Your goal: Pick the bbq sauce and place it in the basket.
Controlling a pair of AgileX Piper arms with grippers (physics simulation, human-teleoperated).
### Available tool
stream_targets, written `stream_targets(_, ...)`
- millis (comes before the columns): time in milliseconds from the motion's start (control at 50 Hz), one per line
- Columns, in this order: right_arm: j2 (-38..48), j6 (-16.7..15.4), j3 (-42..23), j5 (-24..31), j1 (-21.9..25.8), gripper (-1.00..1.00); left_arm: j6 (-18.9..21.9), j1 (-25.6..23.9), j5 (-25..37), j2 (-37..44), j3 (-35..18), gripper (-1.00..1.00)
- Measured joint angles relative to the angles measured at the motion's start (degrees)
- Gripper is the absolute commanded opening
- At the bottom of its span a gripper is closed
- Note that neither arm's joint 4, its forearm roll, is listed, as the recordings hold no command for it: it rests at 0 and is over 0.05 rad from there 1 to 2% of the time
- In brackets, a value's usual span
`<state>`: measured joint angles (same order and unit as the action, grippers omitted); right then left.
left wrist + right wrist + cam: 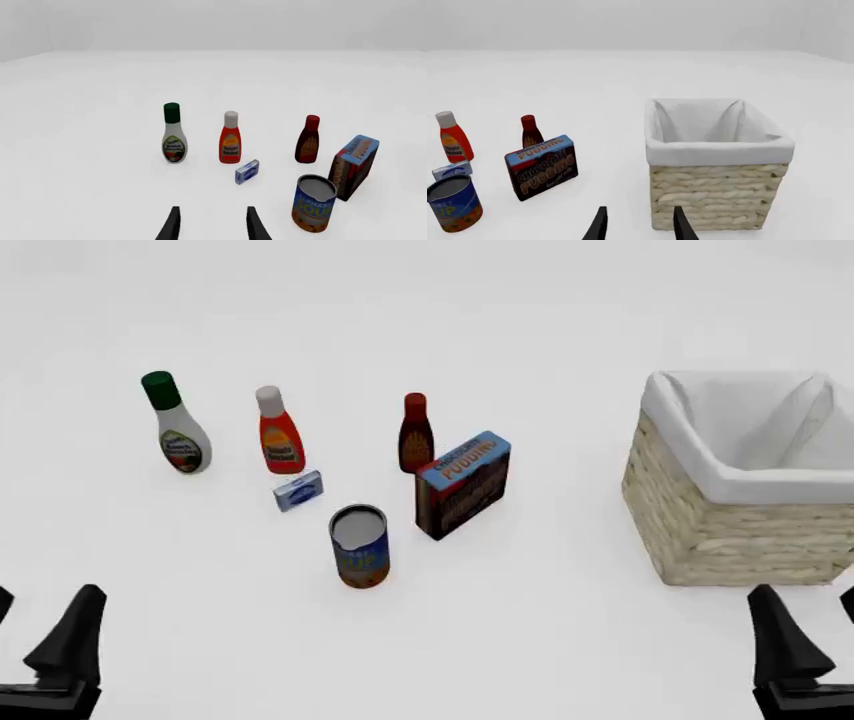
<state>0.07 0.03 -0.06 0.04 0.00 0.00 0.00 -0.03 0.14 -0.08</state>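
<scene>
Both grippers are sitting low at the near edge of the table, the left gripper (34, 640) at the near left corner and the right gripper (814, 640) at the near right, each with fingers parted and holding nothing. Neither arm is reaching toward anything; they appear to be resting at a start pose, pointing forward over the table.

No step of the pick is under way, by my judgement. The sauce (415, 433) is standing upright near mid-table, just behind the pudding box (462, 485) and well apart from both grippers. The basket (694, 510) is standing on the right, in front of the right gripper, and nothing is showing in the part of its lining that can be seen.

The next move is calling for an approach to the sauce that clears the pudding box and the can (359, 545), which are crowding its near side. The orange bottle (278, 430) is standing to its left, apart.
</scene>
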Motion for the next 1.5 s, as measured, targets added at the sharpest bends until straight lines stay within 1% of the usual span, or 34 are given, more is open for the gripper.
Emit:
stream_targets(180,2.5,-1.0,-0.9,-1.3,0.8,1.00,0.0,0.0,0.0,0.2,-0.1,1.00)
stream_targets(380,8.4,-2.5,-5.1,-3.4,2.2,1.00,0.0,0.0,-0.1,0.2,-0.1,1.00)
stream_targets(520,14.2,-3.6,-9.1,-5.1,3.5,1.00,0.0,0.0,-0.1,0.3,-0.2,1.00)
stream_targets(680,19.8,-4.7,-14.2,-5.6,5.0,1.00,0.0,0.0,-0.1,0.3,-0.2,1.00)
stream_targets(880,25.8,-5.9,-20.8,-4.3,6.6,1.00,0.0,0.0,-0.1,0.3,-0.2,1.00)
stream_targets(1200,36.0,-8.2,-31.6,-0.5,8.7,1.00,0.0,0.0,-0.1,0.3,-0.2,1.00)
stream_targets(1360,40.3,-8.0,-35.9,1.3,9.2,1.00,0.0,0.0,-0.1,0.3,-0.2,1.00)
stream_targets(1500,43.7,-7.0,-40.0,3.1,9.5,1.00,0.0,0.0,-0.1,0.3,-0.2,1.00)
